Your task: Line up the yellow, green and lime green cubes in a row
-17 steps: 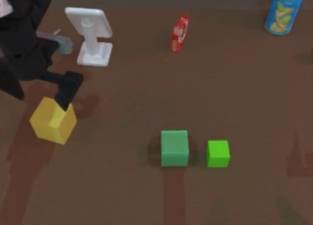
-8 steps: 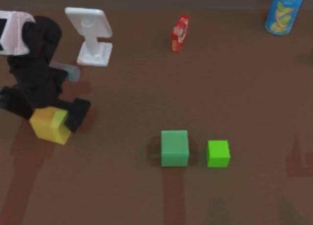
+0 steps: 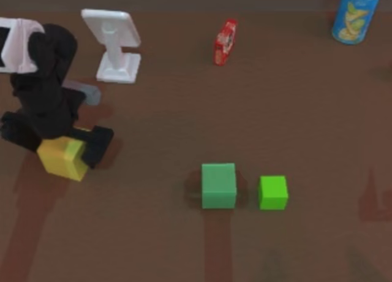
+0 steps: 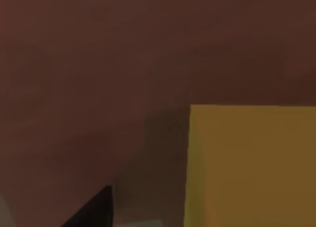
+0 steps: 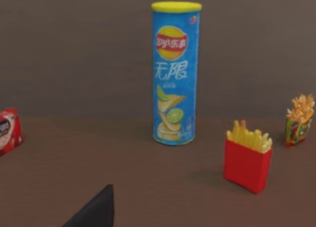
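The yellow cube (image 3: 61,159) sits on the brown table at the left, filling one side of the left wrist view (image 4: 252,168). My left gripper (image 3: 59,141) is lowered over it and open, one black finger (image 3: 98,145) to the cube's right and the other at its left. In the left wrist view, a finger (image 4: 96,212) stands apart from the cube's face. The green cube (image 3: 218,185) and the smaller lime green cube (image 3: 273,192) lie side by side near the table's middle. My right arm is outside the top view; one dark fingertip (image 5: 96,209) shows.
A white stand (image 3: 113,43) rises behind the left arm. A red packet (image 3: 225,41) lies at the back. The blue crisp can (image 3: 352,15) (image 5: 175,74) is back right, by a fries box (image 5: 247,160).
My left arm swung in and came down over the yellow cube, its fingers now on either side. In the last half second it barely shifted. The cubes have not moved.
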`<state>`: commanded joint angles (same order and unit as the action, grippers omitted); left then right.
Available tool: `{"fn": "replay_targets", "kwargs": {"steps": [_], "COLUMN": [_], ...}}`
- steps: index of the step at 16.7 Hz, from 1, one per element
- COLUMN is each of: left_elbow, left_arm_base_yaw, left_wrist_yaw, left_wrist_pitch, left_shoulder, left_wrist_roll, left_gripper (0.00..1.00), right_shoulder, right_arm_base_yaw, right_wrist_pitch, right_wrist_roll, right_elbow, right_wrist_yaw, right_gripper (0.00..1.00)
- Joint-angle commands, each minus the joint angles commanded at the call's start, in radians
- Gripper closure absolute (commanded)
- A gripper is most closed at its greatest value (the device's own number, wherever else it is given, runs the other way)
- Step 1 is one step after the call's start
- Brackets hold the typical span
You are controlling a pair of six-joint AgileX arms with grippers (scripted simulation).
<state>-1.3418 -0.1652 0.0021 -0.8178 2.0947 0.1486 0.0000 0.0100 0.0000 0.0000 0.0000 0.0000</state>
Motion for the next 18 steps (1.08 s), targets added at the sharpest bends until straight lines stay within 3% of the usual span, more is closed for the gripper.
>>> {"fn": "replay_targets", "kwargs": {"steps": [11,18], "left_elbow": [0.0,0.0], "left_arm_base_yaw": [0.0,0.0], "left_wrist_yaw": [0.0,0.0], "left_wrist_pitch": [0.0,0.0], "left_shoulder": [0.0,0.0], "left_wrist_roll": [0.0,0.0], "left_gripper": [0.98,1.0], "right_shoulder": [0.0,0.0], "right_arm_base_yaw": [0.0,0.0], "right_wrist_pitch": [0.0,0.0], "right_wrist_roll": [0.0,0.0], "right_elbow": [0.0,0.0], "right_wrist_yaw": [0.0,0.0], "right_gripper": [0.0,0.0]}}
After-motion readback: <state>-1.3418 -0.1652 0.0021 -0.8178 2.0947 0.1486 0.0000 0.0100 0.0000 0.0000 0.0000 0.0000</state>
